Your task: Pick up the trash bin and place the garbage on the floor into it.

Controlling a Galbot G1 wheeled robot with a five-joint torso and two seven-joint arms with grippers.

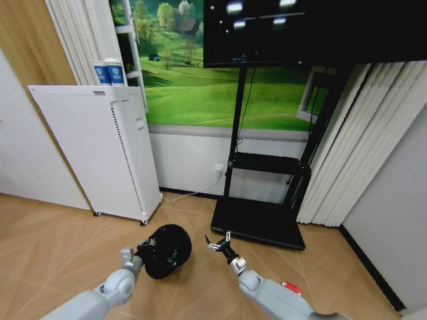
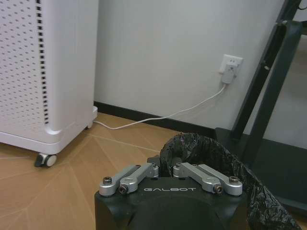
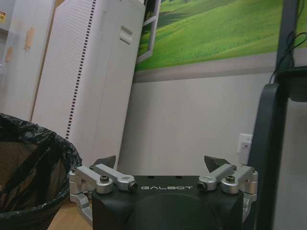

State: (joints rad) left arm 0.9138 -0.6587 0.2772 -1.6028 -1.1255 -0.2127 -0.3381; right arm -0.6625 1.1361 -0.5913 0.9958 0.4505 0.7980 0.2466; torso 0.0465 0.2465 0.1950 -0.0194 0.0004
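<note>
- Trash bin (image 1: pixel 167 251) is sitting low at the centre of the head view, above the wooden floor (image 1: pixel 53 233), lined with a black plastic bag (image 2: pixel 211 148); its open mouth is tilting towards the camera; whether its base is touching the floor cannot be told.
- Left end effector (image 1: pixel 142 251) is reaching in from the near left and is meeting the bin's left rim; in the left wrist view its fingers (image 2: pixel 165 167) are drawn close together and are pinching the bag-covered rim, so it is gripping the trash bin.
- Right end effector (image 1: pixel 219 245) is hanging just to the right of the bin, apart from it, with its fingers spread wide and nothing between them; the right wrist view is showing the two fingertips (image 3: pixel 106 161) well apart, with the bin's mesh wall (image 3: pixel 29 167) beside them.
- Small red item (image 1: pixel 291 288) is lying on the floor at the near right, partly hidden behind the right arm; what it is cannot be told.
- White perforated unit (image 1: pixel 100 147) on castors is standing at the far left against the wall, with two blue-and-white cups (image 1: pixel 109 72) on top of it.
- Black TV stand (image 1: pixel 263 223) is standing at the far right of the bin; a white cable (image 2: pixel 168 115) is running along the skirting to a wall socket (image 2: pixel 230 67).
</note>
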